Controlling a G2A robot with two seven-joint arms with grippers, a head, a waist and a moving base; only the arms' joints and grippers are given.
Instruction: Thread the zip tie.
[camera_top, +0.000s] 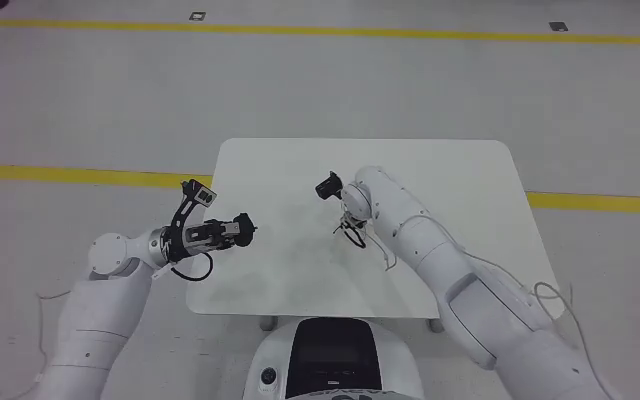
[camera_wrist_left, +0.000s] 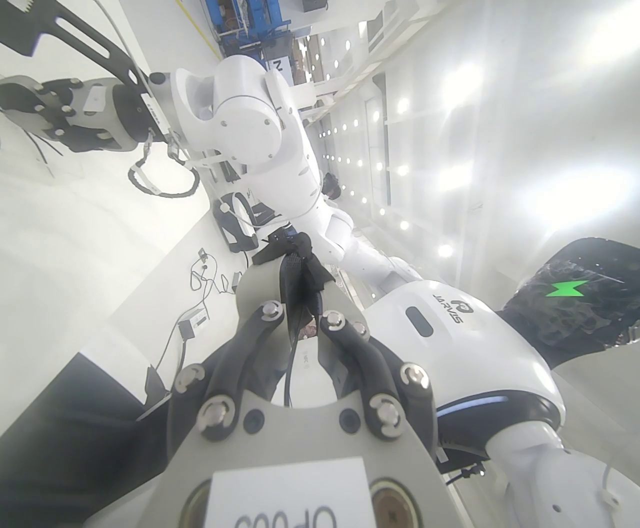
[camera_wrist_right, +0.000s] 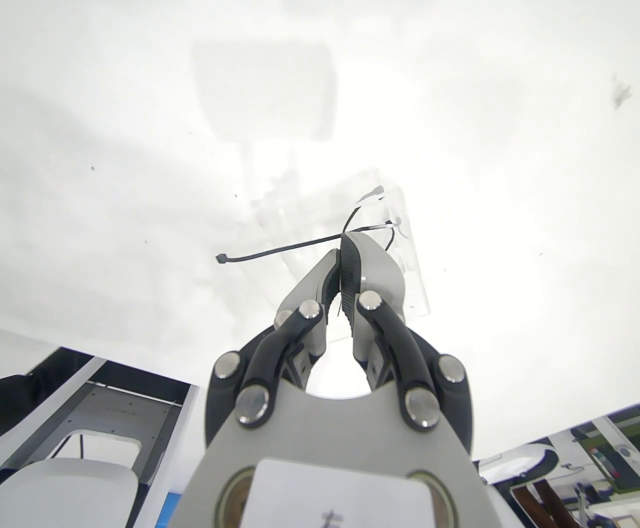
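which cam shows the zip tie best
Right wrist view: the zip tie shows head and strap, pinched in the right claw. Top view gives a dark squiggle by that claw; left wrist view, faint strands far off.

White two-armed robot, grey and black at the hands.
The left arm (camera_top: 100, 290) and right arm (camera_top: 450, 260) wore glossy, rounded white shells, and a black cable (camera_top: 195, 270) looped under the left's black wrist. The left gripper (camera_wrist_left: 300, 295) and right gripper (camera_wrist_right: 342, 260) had pale grey fingers (camera_wrist_right: 380, 270) with ribbed black faces, black links, round silver screws (camera_wrist_right: 370, 300) and a grey palm plate (camera_wrist_right: 340, 430). The white torso (camera_wrist_left: 475, 350) carried a thin blue light strip (camera_wrist_left: 475, 404), and the black head (camera_wrist_left: 575, 325) bore a green mark (camera_wrist_left: 566, 289).
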